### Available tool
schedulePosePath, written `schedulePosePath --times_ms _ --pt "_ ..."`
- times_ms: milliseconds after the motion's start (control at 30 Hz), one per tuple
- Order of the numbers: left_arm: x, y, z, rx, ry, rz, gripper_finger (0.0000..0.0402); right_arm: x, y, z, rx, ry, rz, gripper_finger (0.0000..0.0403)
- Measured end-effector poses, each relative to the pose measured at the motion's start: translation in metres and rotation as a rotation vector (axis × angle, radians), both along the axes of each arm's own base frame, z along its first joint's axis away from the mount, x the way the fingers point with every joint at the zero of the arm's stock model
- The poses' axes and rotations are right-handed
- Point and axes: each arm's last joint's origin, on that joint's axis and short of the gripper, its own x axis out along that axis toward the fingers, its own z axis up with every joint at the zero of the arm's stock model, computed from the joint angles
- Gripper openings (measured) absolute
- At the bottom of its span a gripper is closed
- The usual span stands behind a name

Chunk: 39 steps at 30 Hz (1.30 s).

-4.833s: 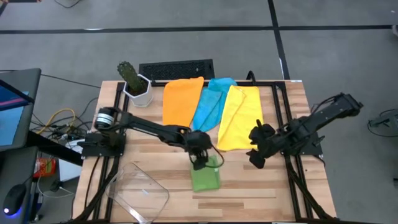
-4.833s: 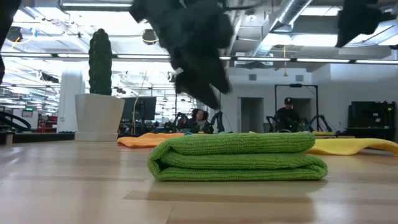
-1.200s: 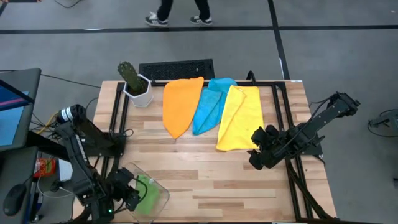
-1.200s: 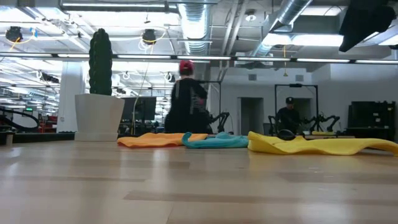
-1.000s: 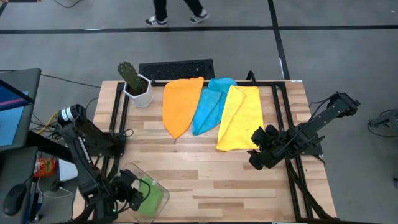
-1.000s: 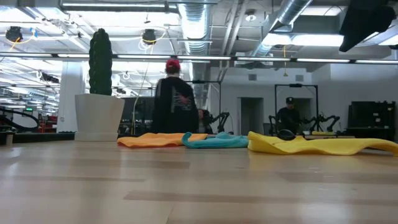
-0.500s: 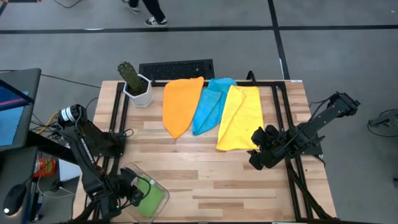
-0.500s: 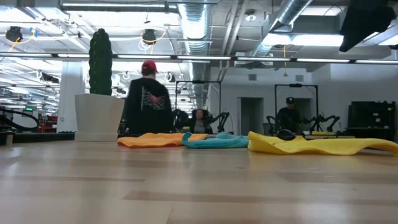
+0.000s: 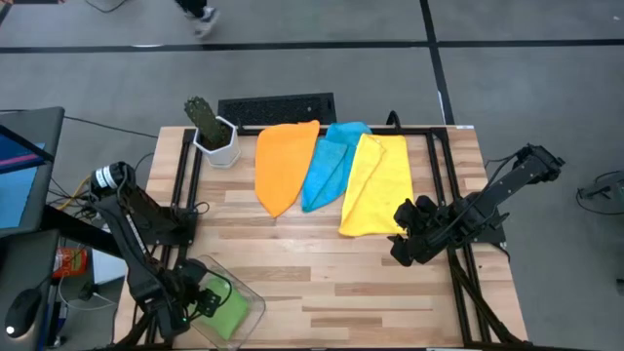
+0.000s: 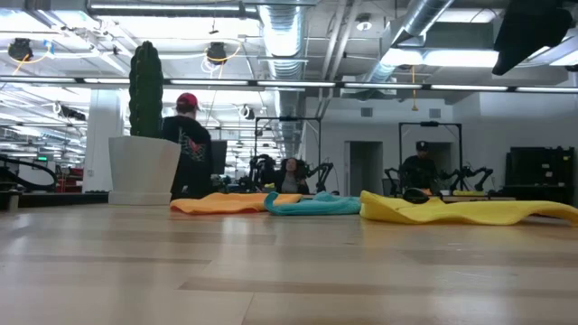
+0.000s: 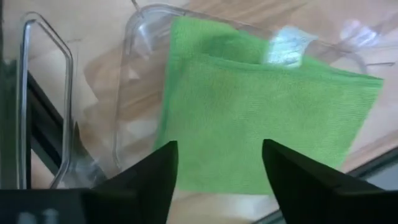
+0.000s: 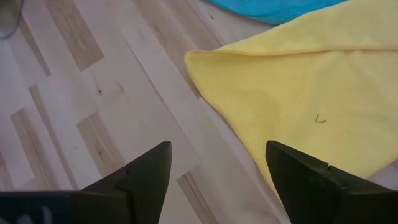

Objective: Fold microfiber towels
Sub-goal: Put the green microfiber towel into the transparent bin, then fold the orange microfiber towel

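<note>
Green towel [image 11: 261,118] folded in clear bin [image 9: 255,304] | left pincer [image 11: 217,168] apart above it | right pincer [image 12: 217,171] apart by yellow towel [image 9: 380,185] | orange towel [image 9: 283,161], blue towel [image 9: 330,161] unfolded on desk [image 9: 331,283]

4 towels: 1 green [image 9: 226,310], 1 orange [image 9: 283,164], 1 light blue [image 9: 327,164], 1 yellow [image 9: 378,183]. 1 clear bin [image 9: 255,308], 1 cactus [image 9: 201,117], 1 keyboard [image 9: 277,108].

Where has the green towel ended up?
Folded, the green towel lies in a clear plastic bin at the table's front left corner, below the open left gripper.
</note>
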Motion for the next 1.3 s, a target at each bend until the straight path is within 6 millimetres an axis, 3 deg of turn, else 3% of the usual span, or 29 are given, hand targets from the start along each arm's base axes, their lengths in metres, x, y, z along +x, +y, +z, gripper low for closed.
schedulePosePath --times_ms 300,567,967,1167,1300 --pt "-0.006 0.016 0.03 -0.121 -0.083 0.048 0.0266 0.004 -0.007 0.0 -0.01 -0.002 -0.019 0.0285" --pt "0.007 0.053 0.07 -0.069 -0.56 0.172 0.0262 0.031 -0.02 0.009 -0.021 -0.156 0.034 0.0285" --pt "0.086 0.137 0.08 0.353 -0.551 -0.076 0.0245 0.053 -0.061 0.015 -0.102 -0.191 0.099 0.0285" --pt "0.123 0.173 0.065 0.484 -0.439 -0.193 0.0245 0.056 -0.071 0.015 -0.111 -0.178 0.122 0.0285" --pt "0.144 0.188 0.046 0.482 -0.356 -0.274 0.0245 0.056 -0.073 0.015 -0.123 -0.169 0.15 0.0285"
